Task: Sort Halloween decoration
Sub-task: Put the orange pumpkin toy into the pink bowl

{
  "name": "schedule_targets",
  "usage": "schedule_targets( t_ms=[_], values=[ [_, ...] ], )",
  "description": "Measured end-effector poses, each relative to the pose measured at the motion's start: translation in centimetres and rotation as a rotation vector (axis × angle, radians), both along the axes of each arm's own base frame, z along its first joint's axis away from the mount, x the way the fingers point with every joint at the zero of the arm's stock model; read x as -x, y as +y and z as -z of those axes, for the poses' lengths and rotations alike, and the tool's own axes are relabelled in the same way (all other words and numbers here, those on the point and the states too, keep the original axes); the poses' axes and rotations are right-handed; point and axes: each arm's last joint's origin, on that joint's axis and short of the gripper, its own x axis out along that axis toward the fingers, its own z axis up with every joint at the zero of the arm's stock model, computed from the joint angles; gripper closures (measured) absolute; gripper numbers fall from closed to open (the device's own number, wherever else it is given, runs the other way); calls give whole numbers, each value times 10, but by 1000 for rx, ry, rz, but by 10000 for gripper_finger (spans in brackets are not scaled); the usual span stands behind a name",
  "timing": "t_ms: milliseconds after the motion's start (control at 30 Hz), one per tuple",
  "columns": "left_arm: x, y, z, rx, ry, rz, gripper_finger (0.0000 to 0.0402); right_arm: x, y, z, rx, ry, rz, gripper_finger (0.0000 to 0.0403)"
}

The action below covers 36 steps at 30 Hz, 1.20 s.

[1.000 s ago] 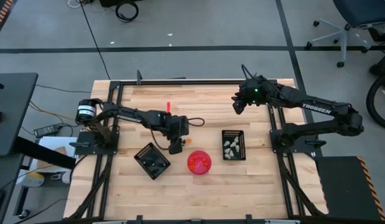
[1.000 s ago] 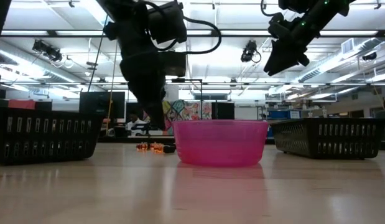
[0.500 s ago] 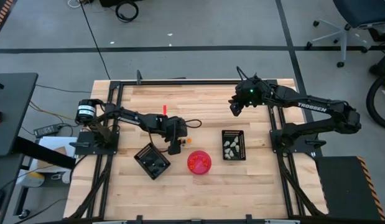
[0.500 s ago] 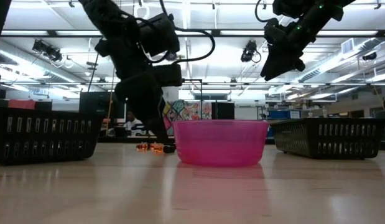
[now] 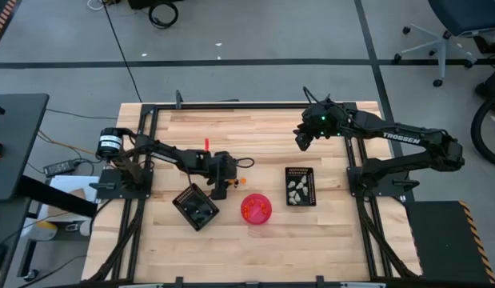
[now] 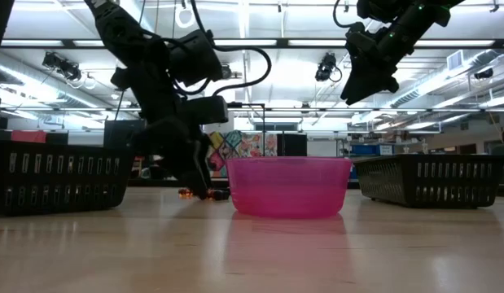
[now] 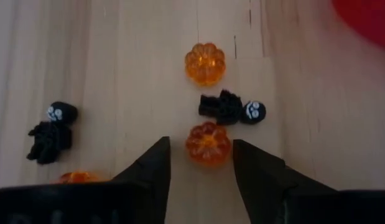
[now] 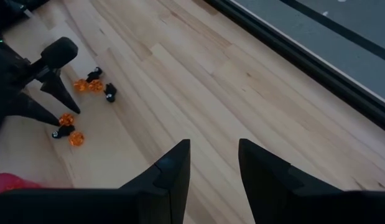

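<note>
Left wrist view | left gripper (image 7: 201,163) is being lowered, parted and empty, over an orange pumpkin (image 7: 208,144) | pickup being lined up | right gripper (image 8: 211,163) is being held parted, empty.

The left pincer (image 5: 219,190) has been lowered to the tabletop (image 5: 255,136), where an orange pumpkin piece (image 7: 208,144) now lies between its open fingers. The right pincer (image 5: 301,138) has been shifted slightly inward.

Overhead view, table-level view, 2 wrist views — shared, seemingly: bowl (image 5: 256,208), table (image 5: 327,232).
</note>
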Motion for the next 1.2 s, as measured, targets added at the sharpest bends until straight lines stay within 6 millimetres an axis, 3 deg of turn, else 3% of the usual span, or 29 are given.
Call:
schedule_targets(
  t_ms=[433, 933, 1200],
  values=[
    [-5, -5, 4, 8, -32, 7, 359, 1, 0, 1, -5, 7, 0, 263],
    [-15, -4, -16, 30, -79, -44, 353, 0, 1, 0, -12, 3, -7, 263],
    [-35, -16, -45, 83, -188, -14, 353, 0, 1, 0, -21, -2, -20, 263]
  ],
)
